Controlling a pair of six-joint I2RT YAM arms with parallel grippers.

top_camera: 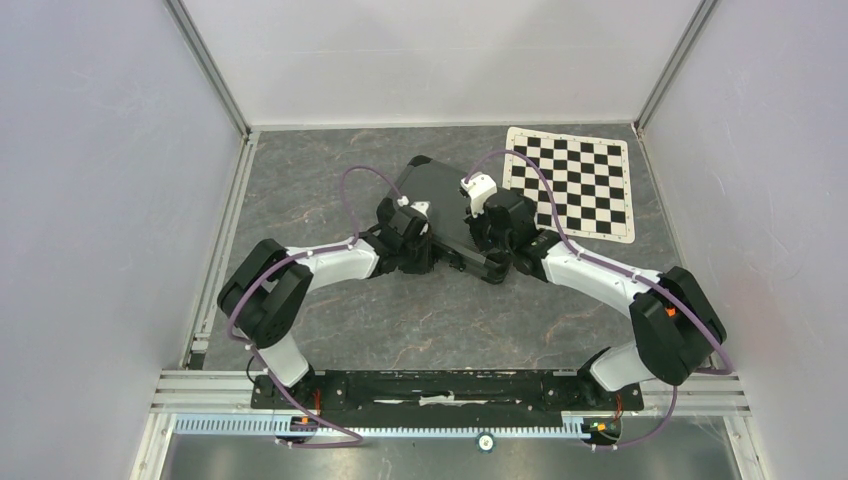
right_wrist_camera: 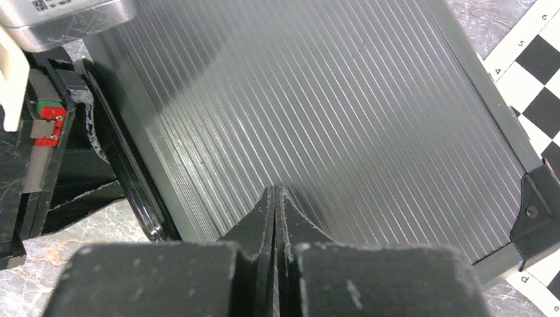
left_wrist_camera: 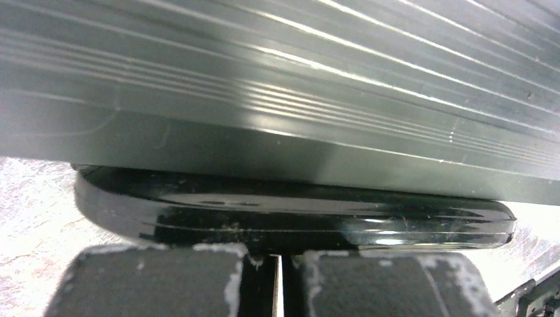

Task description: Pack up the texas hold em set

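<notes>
bright even light, white glare streaks on the ribbed case (left_wrist_camera: 277,99), left wrist view blurred

On the white border of the chequered mat (right_wrist_camera: 522,47), seen from the right wrist: a small "5" and what looks like a "4" beside the upper squares — lower down, the letters "d" and "e". On the silver box (right_wrist_camera: 66,13) at top left, a printed label with a code block and tiny lettering — too blurred to read.
</notes>
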